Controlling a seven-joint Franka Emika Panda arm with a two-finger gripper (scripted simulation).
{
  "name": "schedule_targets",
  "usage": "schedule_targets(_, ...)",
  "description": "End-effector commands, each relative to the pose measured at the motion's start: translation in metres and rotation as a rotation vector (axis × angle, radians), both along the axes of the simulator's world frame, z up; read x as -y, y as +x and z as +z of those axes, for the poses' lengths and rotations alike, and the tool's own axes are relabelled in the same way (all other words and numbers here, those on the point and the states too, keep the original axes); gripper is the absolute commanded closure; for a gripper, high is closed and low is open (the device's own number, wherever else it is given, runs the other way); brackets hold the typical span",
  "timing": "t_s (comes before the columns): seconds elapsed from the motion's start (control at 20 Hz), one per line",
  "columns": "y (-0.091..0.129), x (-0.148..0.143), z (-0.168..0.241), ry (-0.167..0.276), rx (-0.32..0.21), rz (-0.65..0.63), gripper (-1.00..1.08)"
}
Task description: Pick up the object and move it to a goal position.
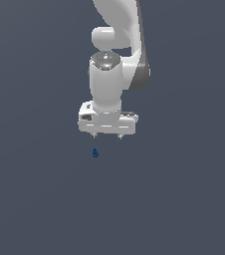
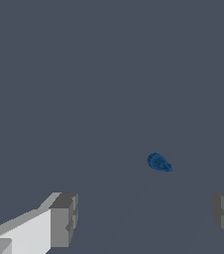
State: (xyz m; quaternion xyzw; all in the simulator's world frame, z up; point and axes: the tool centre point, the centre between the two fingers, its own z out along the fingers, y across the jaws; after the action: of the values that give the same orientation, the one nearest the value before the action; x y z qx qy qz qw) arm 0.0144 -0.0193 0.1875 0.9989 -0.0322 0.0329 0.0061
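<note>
The step in hand, as I judge it, is the approach before the grasp: the pincer sits a little above the middle of the exterior view, released, its two short fingertips spread apart and pointing down with nothing between them. The object, a tiny dark blue blob with a small knob on top, lies on the plain grey table just below centre in that view, under the fingertip nearer the frame's left edge and not under the gap between the two. The wrist view agrees: the object shows right of centre, apart from both grey finger pads at the lower corners, and closer to the right-hand pad than to the left. To do this well, the pincer likely needs to be shifted sideways first so the blob falls midway between the fingers, and only then lowered; dropping straight down from here risks a fingertip landing on it or nudging it away. Because the object is so small and rounded, the fingers should go low, close to the table, and close gently on its widest part and not on the knob. No goal marker shows in either view.
</note>
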Motion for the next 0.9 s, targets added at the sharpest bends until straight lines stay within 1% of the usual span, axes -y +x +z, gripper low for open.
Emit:
schedule_targets(0.0,0.000,0.000,0.000,0.000,0.000,0.000,-0.92)
schedule_targets(0.5,-0.002,-0.008,0.012,0.004,0.012,0.044,-0.92)
schedule_targets(0.85,-0.002,-0.007,0.011,0.003,0.011,0.054,-0.92)
